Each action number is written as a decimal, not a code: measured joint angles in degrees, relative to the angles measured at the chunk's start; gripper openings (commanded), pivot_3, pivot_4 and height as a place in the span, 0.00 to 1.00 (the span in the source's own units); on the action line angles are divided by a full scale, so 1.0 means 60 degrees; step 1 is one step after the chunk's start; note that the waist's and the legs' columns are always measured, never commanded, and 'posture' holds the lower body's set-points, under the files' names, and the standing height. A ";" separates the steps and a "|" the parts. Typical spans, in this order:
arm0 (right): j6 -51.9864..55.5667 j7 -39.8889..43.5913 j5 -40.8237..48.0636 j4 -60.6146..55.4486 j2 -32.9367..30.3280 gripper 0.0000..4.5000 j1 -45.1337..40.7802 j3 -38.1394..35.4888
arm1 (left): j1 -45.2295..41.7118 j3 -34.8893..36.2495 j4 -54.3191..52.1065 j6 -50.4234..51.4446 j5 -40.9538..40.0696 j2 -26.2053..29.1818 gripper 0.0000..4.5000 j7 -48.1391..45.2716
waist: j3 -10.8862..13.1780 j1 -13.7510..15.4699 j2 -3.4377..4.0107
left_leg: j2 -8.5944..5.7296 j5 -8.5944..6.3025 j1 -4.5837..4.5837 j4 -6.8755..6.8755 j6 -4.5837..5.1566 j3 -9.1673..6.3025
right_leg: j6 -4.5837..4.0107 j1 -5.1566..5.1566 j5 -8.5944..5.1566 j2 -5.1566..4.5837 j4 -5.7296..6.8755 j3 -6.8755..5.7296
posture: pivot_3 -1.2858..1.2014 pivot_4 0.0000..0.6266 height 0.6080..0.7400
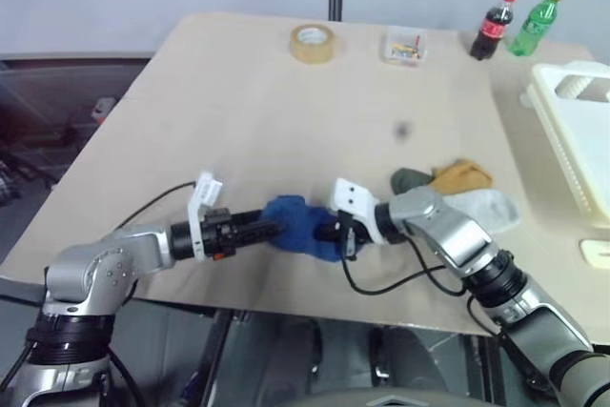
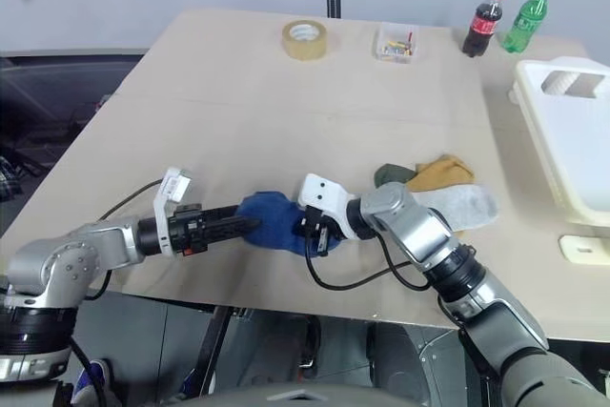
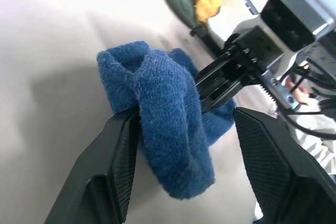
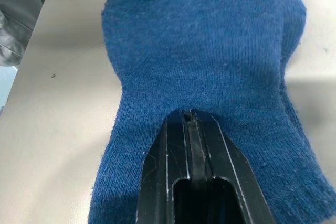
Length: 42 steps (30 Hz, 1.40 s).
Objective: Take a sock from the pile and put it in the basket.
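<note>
A: Sock (image 1: 295,226) sits near the front edge of the table (image 1: 238,111), apart from the pile (image 1: 457,193) off to its right. Right gripper (image 2: 315,233) is shut and pressing down on the sock's right end; its wrist view shows the jaws closed with knit flat under the tips.

B: And the left gripper (image 1: 276,228)?

A: Jaws part open, straddling the sock's bunched left end. One pad (image 3: 123,150) touches the fold, the other stands clear. Nothing gripped on that side yet.

B: So a two-handed lift, or a handover?

A: Can't say. Either way, I'd close the left on the thick fold, not on a loose lip, before anything moves.

B: Risk?

A: Soft knit slides; a thin pinch may slip out. The basket (image 1: 577,140) is at the far right edge, so the sock must go over the pile without snagging it.
</note>
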 measured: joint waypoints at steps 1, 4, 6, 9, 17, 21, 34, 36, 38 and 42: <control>0.0069 -0.0033 0.0037 -0.0129 -0.0082 0.01 0.0051 -0.0044 | -0.0128 -0.0071 -0.0005 0.0152 -0.0105 -0.0061 0.67 -0.0028 | 0.0000 0.0012 -0.0001 | -0.0001 0.0000 -0.0003 0.0004 0.0000 -0.0002 | 0.0001 0.0000 0.0000 0.0001 0.0000 -0.0003 | 0.52 0.24 1.00; 0.0440 -0.0137 0.0203 -0.0487 -0.0298 0.01 0.0287 -0.0349 | -0.0443 -0.0165 -0.0005 0.0647 -0.0430 -0.0225 0.67 -0.0102 | 0.0000 0.0005 0.0000 | -0.0001 0.0000 -0.0004 0.0006 0.0000 -0.0002 | 0.0002 0.0008 0.0000 0.0003 0.0002 -0.0002 | 0.52 0.24 1.00; 0.0709 -0.0185 0.0346 -0.0703 -0.0433 0.01 0.0428 -0.0564 | -0.0620 -0.0303 0.0009 0.0884 -0.0557 -0.0397 0.67 -0.0112 | 0.0002 0.0010 0.0002 | 0.0000 0.0001 -0.0005 0.0007 0.0001 -0.0004 | 0.0002 0.0009 0.0000 0.0006 0.0003 -0.0004 | 0.52 0.24 1.00; 0.1224 -0.0294 0.0614 -0.1087 -0.0611 0.01 0.0580 -0.0935 | -0.0864 -0.0629 0.0033 0.1119 -0.0670 -0.0904 0.67 -0.0069 | 0.0002 0.0007 -0.0002 | 0.0002 0.0000 -0.0008 0.0014 0.0002 -0.0003 | 0.0003 0.0010 0.0001 0.0010 0.0004 -0.0004 | 0.52 0.24 1.00; 0.2946 -0.0836 0.1622 -0.3542 -0.2048 0.01 0.1860 -0.2550 | -0.1720 -0.1682 0.0633 0.0923 -0.0210 -0.2460 0.67 0.0208 | 0.0004 0.0124 -0.0001 | -0.0001 -0.0002 -0.0013 0.0026 0.0008 -0.0003 | 0.0007 0.0020 0.0000 0.0012 0.0001 -0.0007 | 0.52 0.24 1.00; 0.3350 -0.1359 0.1768 -0.4335 -0.2528 0.12 0.2727 -0.3240 | -0.2116 -0.2411 0.1314 0.0447 0.0614 -0.3111 0.67 0.0391 | 0.0004 0.0180 0.0001 | 0.0007 -0.0002 -0.0010 0.0035 0.0011 0.0002 | 0.0007 0.0024 0.0000 0.0024 0.0004 -0.0002 | 0.52 0.24 1.00; 0.4569 -0.3275 0.2930 -0.5041 -0.0705 0.99 0.2197 -0.4306 | -0.0707 -0.1147 -0.0567 -0.1208 0.0951 -0.1881 0.67 -0.0388 | -0.0002 0.0024 0.0008 | 0.0038 -0.0003 -0.0010 0.0036 0.0007 0.0001 | -0.0001 0.0018 -0.0003 0.0037 0.0001 0.0005 | 0.52 0.24 1.00; 0.4549 -0.3330 0.2952 -0.4864 -0.0629 0.99 0.2104 -0.4063 | -0.0227 -0.0771 -0.1077 -0.1545 0.0997 -0.1459 0.67 -0.0442 | -0.0001 0.0016 0.0008 | 0.0034 -0.0003 -0.0012 0.0033 0.0008 0.0003 | -0.0002 0.0019 -0.0004 0.0030 -0.0009 0.0005 | 0.52 0.24 1.00; 0.4452 -0.3405 0.2952 -0.4407 -0.0373 0.99 0.1963 -0.3692 | 0.0474 -0.0506 -0.1599 -0.2147 0.1390 -0.0937 0.67 -0.0489 | -0.0001 -0.0007 0.0009 | 0.0027 -0.0004 -0.0013 0.0029 0.0008 0.0005 | -0.0017 0.0019 -0.0012 0.0020 -0.0013 0.0007 | 0.52 0.24 1.00; 0.4014 -0.3518 0.2648 -0.3652 -0.0384 0.99 0.1933 -0.2974 | 0.1330 -0.0034 -0.2015 -0.2762 0.1723 -0.0556 0.67 -0.0439 | 0.0001 0.0048 0.0011 | 0.0018 -0.0003 -0.0014 0.0027 0.0008 0.0002 | -0.0034 0.0017 -0.0022 0.0005 -0.0012 0.0003 | 0.52 0.24 1.00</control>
